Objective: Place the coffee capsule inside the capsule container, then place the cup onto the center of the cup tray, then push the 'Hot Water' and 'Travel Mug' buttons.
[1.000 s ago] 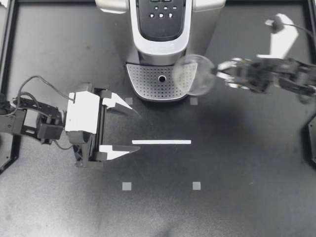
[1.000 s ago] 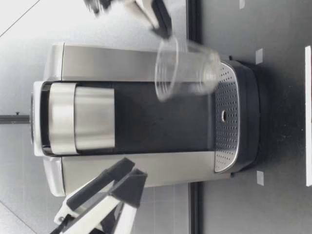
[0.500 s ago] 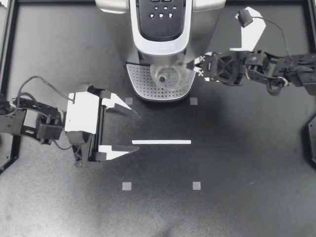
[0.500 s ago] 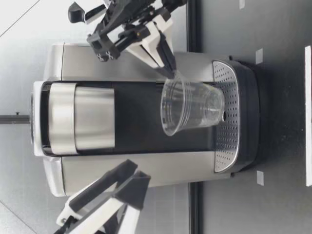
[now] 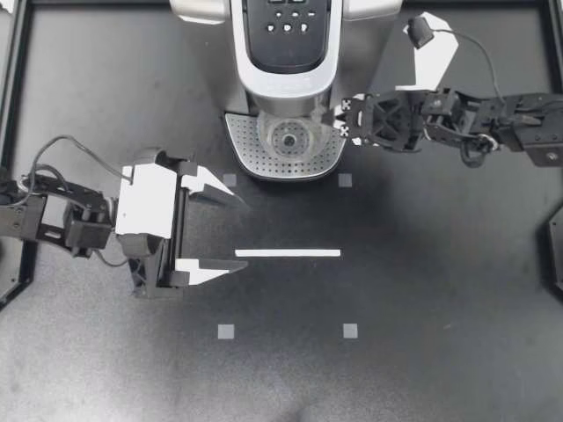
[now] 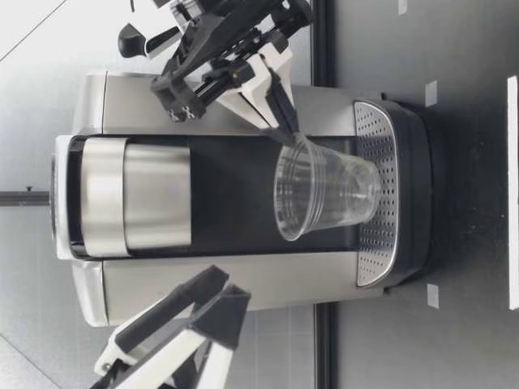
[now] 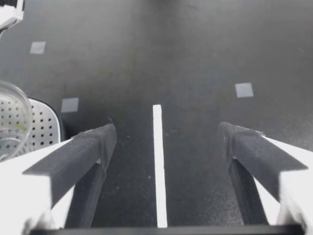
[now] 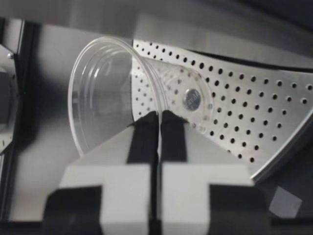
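Observation:
A clear plastic cup (image 5: 288, 138) hangs tilted over the middle of the perforated cup tray (image 5: 255, 156) of the coffee machine (image 5: 286, 53). My right gripper (image 5: 339, 119) comes in from the right and is shut on the cup's rim. In the low view the cup (image 6: 324, 198) has its base right at the tray (image 6: 377, 243); contact is unclear. The right wrist view shows my right gripper (image 8: 159, 117) pinching the cup (image 8: 105, 93) wall. My left gripper (image 5: 239, 233) stands open and empty over the table. No capsule shows.
The machine's button panel (image 5: 286, 22) faces up at the back. A white tape line (image 5: 288, 253) and small grey tape squares (image 5: 226, 331) mark the dark table. A black frame rail (image 5: 12, 97) runs along the table's left edge.
My right gripper has carried the cup leftward from beside the tray to over its middle and lowered it. The left arm has stayed still.

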Robot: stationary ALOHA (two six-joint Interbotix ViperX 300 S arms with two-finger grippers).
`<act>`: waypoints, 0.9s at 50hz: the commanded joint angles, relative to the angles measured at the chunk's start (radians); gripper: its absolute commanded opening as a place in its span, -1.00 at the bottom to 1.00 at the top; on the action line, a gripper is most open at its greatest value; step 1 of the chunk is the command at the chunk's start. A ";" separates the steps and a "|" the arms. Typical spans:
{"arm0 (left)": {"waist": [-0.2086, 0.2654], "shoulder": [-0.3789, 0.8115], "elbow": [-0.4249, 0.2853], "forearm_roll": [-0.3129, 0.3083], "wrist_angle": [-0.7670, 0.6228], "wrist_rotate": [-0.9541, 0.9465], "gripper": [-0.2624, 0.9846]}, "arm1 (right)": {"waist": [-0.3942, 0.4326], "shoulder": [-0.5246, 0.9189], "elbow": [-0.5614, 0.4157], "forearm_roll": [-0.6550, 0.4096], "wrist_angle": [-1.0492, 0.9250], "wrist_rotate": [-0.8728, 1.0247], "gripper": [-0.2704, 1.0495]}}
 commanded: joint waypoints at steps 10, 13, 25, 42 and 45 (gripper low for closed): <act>0.002 -0.023 -0.009 -0.002 -0.005 0.002 0.69 | 0.005 0.015 -0.037 -0.002 0.000 -0.003 -0.39; 0.002 -0.023 -0.008 0.000 -0.003 0.002 0.69 | 0.003 0.015 -0.037 -0.002 -0.002 -0.003 -0.31; 0.002 -0.023 -0.006 -0.002 -0.003 0.002 0.69 | 0.003 0.003 -0.037 -0.002 -0.015 -0.003 0.11; 0.002 -0.028 -0.006 -0.002 -0.003 0.000 0.69 | 0.003 -0.074 -0.017 -0.014 -0.017 -0.009 0.15; 0.002 -0.031 -0.006 -0.002 -0.003 0.000 0.69 | 0.003 -0.114 0.006 -0.028 -0.014 -0.008 0.15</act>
